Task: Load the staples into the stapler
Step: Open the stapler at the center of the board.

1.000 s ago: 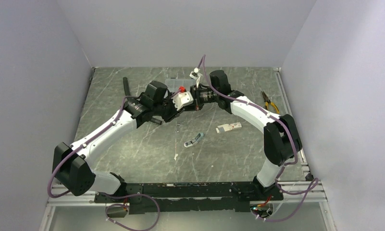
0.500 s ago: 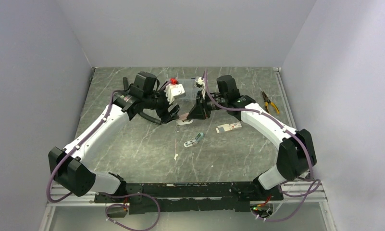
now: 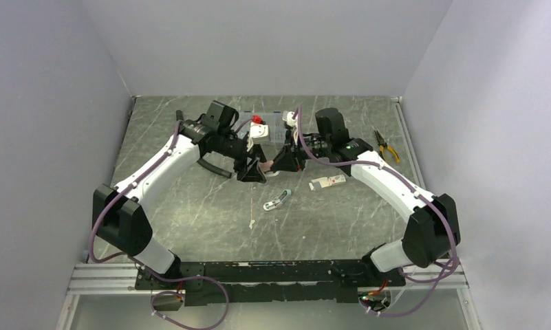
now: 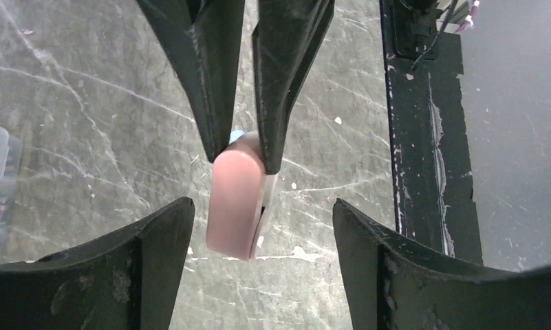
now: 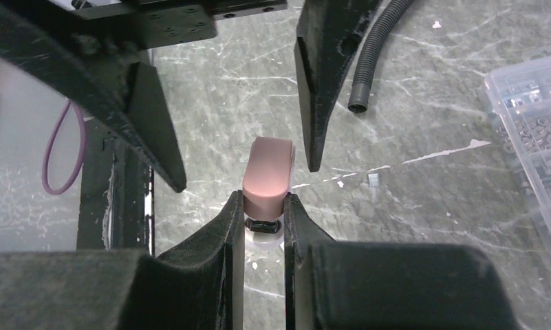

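Though wide, left hand astride stapler

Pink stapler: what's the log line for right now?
small rounded pink stapler: pinched by right gripper | left gripper: open, astride its other end

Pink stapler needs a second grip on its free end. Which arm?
Left. The left gripper is open, fingers flanking the free end of the pink stapler; the right gripper is shut on its other end.
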{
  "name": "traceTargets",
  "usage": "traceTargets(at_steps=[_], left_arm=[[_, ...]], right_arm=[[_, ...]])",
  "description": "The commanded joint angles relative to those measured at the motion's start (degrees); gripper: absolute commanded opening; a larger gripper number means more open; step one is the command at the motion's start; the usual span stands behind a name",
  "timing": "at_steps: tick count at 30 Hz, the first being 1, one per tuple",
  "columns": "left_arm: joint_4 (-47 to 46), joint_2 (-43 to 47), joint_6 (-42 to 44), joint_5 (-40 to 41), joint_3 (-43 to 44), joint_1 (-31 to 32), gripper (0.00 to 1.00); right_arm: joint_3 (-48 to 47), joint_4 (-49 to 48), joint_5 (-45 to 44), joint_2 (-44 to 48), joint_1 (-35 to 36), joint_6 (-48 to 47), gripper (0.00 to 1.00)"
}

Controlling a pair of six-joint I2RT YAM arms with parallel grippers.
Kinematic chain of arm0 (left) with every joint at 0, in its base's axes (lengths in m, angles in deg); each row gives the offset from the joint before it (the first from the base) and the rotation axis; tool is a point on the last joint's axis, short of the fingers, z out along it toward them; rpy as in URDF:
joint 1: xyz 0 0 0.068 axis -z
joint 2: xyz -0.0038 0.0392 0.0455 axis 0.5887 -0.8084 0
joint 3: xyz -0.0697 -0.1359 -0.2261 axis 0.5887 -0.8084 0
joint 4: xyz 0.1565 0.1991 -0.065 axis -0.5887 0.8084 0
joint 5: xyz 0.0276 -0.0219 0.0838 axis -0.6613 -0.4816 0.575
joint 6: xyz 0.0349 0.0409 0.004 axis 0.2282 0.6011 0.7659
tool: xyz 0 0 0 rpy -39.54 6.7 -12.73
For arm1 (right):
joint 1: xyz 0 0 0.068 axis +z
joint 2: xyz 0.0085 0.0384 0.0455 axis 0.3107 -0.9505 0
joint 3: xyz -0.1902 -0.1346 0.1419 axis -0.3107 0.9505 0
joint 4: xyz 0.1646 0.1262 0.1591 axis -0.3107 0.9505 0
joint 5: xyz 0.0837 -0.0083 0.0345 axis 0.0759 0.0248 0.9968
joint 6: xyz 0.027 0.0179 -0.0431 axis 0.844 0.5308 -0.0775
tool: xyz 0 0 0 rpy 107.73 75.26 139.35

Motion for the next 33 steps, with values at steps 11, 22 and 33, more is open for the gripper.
traceTargets(at_steps=[11,22,33], left_arm=[[2.8,-3.5,5.4,-9.1,4.4,-1.0,0.53],[6.3,-6.3,7.1,-9.7,7.4,-1.0,0.21],[-3.5,-0.5,-0.3,-6.2,1.5,-2.0,0.03]], right_arm=[[-0.2,1.7,4.8,2.3,-0.2,-6.6,0.00],[-0.2,1.0,4.6,2.1,-0.2,-5.6,0.00],[3.3,-4.5,-2.6,3.7,-3.5,4.1,0.67]])
